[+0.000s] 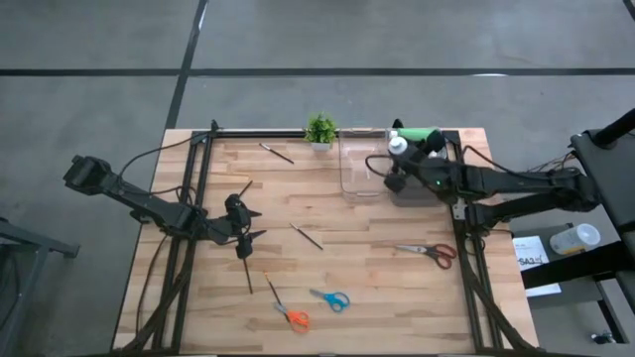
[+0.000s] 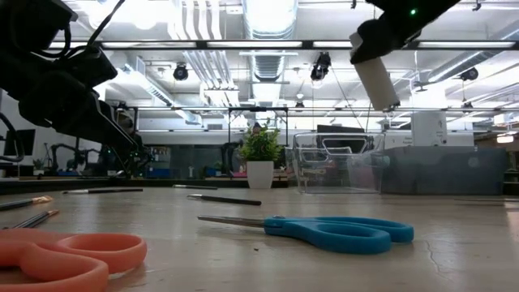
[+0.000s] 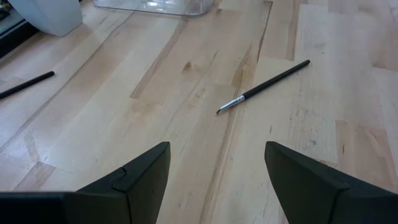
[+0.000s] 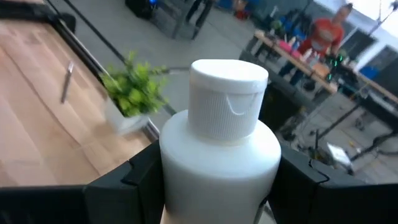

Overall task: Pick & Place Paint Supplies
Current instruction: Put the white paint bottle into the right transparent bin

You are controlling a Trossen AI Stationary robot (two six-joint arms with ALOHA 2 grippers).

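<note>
right tool (image 4: 217,180) clamped on a white squeeze bottle (image 4: 219,155), smooth rounded plastic body with a ribbed flip cap, held up off the desk (image 1: 397,297) above the clear plastic bin (image 1: 362,164) at the far right edge. beside it in the high view, a green bottle (image 1: 417,135) lying by the bin's far corner. bin walls glossy, see-through, boxy with rounded corners. small leafy potted plant (image 1: 319,129) in a white pot just left of the bin.

left tool (image 3: 214,180) low over the left-middle of the desk, dark wedge-shaped fingers (image 3: 146,177) spread wide apart, gripping nothing. just ahead, a thin black brush (image 3: 264,86) with a silver ferrule, flat on pale butcher-block wood. more thin dark brushes (image 1: 276,152) scattered around. three scissors nearer the front: orange-handled (image 1: 290,315), blue-handled (image 1: 330,298), red-handled (image 1: 434,252).
</note>
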